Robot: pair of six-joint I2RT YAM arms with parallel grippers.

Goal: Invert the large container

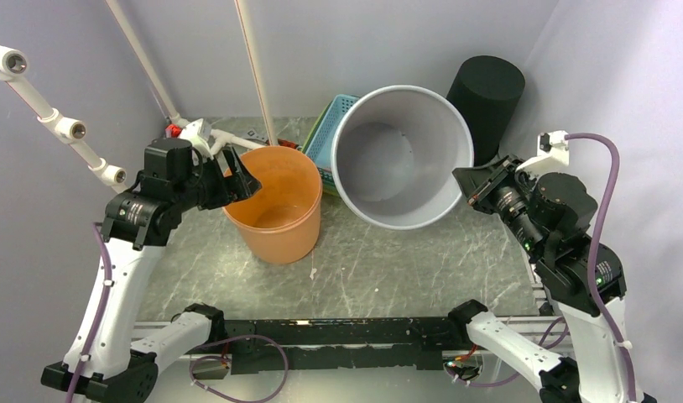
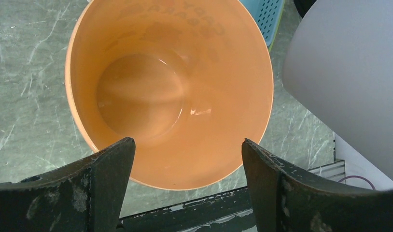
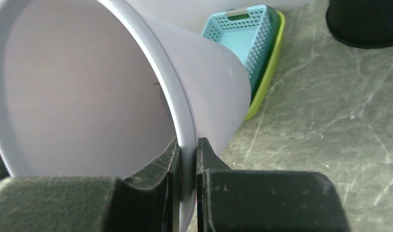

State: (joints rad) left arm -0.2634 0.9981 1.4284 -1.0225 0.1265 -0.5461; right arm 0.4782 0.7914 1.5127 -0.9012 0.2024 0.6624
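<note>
The large container is a pale grey bucket at the back centre, tilted, with its open mouth towards the camera above. In the right wrist view its rim runs between my fingers. My right gripper is shut on that rim at the container's right side, one finger inside and one outside. My left gripper hangs open over the near left rim of an upright orange bucket, holding nothing. The grey container's wall shows at the right of the left wrist view.
A turquoise basket nested in a green one lies behind the two buckets, partly under the grey container. A black cylinder stands at the back right. White pipes rise at the back left. A black rail runs along the near edge.
</note>
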